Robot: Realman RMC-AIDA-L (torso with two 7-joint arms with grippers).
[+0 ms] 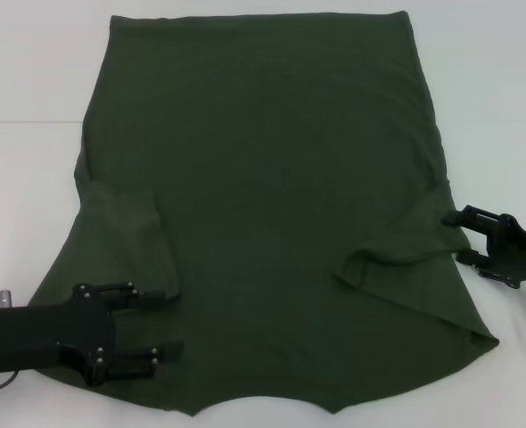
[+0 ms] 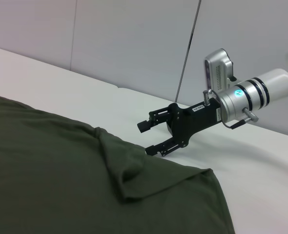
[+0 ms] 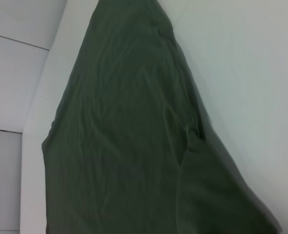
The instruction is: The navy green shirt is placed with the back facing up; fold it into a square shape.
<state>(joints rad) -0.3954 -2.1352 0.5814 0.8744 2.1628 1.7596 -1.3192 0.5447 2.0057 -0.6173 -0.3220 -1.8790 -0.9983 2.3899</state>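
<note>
The shirt (image 1: 272,205) lies flat on the white table (image 1: 31,80), both sleeves folded inward, hem at the far edge. Bare table shows on every side. The left gripper (image 1: 169,323) sits over the near left corner of the cloth, jaws apart, holding nothing. The right gripper (image 1: 459,236) is at the right edge, jaws spread, also holding nothing.

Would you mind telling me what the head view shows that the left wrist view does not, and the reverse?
Only the head view shows the left gripper, open over the near left of the navy green shirt, and the whole garment outline. Only the left wrist view shows the right arm's silver wrist and the wall panels. Both show the shirt, the open right gripper at its edge, and the white table.
</note>
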